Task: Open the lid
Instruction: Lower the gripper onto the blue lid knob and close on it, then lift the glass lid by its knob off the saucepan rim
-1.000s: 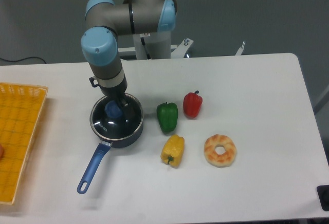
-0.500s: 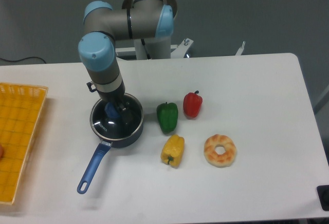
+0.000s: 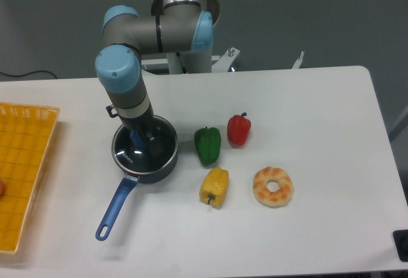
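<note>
The lid sits on the saucepan, peppers right, basket left.

White bench with rounded corners, lit pretty evenly. Behind it a plain grey-blue wall, maybe a curtain, hard to tell. Black cable far left.

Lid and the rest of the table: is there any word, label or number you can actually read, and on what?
Lid: small white lettering near its front-left rim, too small and blurred to read.
No other text shows on the saucepan, peppers, bagel or basket.
</note>
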Available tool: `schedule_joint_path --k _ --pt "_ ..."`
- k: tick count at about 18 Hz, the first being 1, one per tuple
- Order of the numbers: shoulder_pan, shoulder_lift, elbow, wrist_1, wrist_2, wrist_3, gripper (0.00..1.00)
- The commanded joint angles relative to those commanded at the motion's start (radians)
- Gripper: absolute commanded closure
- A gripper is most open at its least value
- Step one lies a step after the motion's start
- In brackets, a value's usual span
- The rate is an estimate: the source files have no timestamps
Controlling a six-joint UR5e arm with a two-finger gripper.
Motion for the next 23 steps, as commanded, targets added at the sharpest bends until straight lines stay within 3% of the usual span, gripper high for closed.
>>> schedule_joint_path --k 23 --pt "-0.009 0.0 0.005 0.012 0.0 0.011 0.3"
